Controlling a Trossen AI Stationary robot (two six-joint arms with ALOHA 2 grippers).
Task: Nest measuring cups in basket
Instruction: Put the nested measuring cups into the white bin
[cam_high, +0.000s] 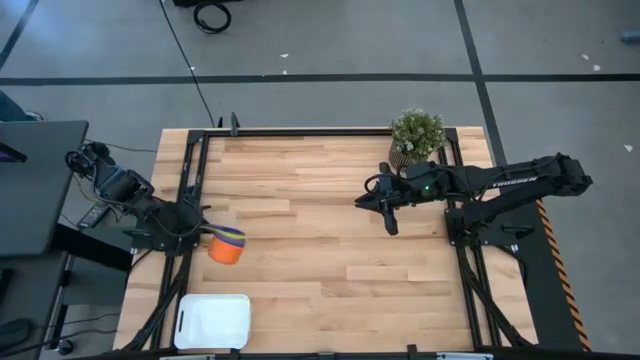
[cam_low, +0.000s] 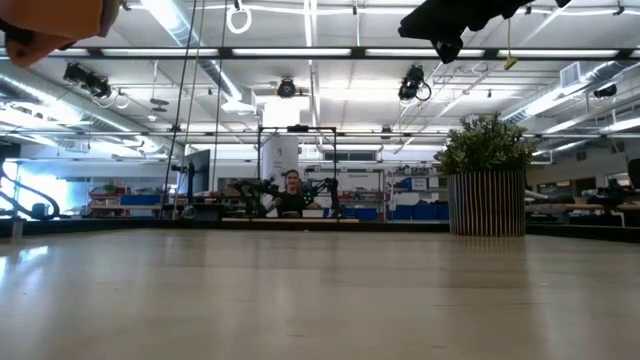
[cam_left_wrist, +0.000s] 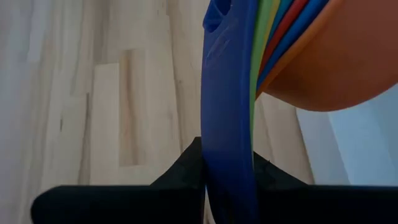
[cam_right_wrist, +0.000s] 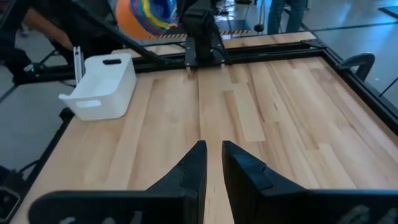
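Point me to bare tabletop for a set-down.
Free: the wide wood stretch between the left claw, holding the stack of measuring cups, and the right claw. Crowded: the white basket corner and the potted plant corner.

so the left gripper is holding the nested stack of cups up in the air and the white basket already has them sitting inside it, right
Not quite. The left gripper does hold the nested measuring cups in the air, but the basket holds no cups. The high view shows its white floor bare, with the stack off to one side, nearer the table's middle.

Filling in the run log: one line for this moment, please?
left gripper: shut on nested measuring cups, lifted | basket: no cups inside | right gripper: waiting mid-table
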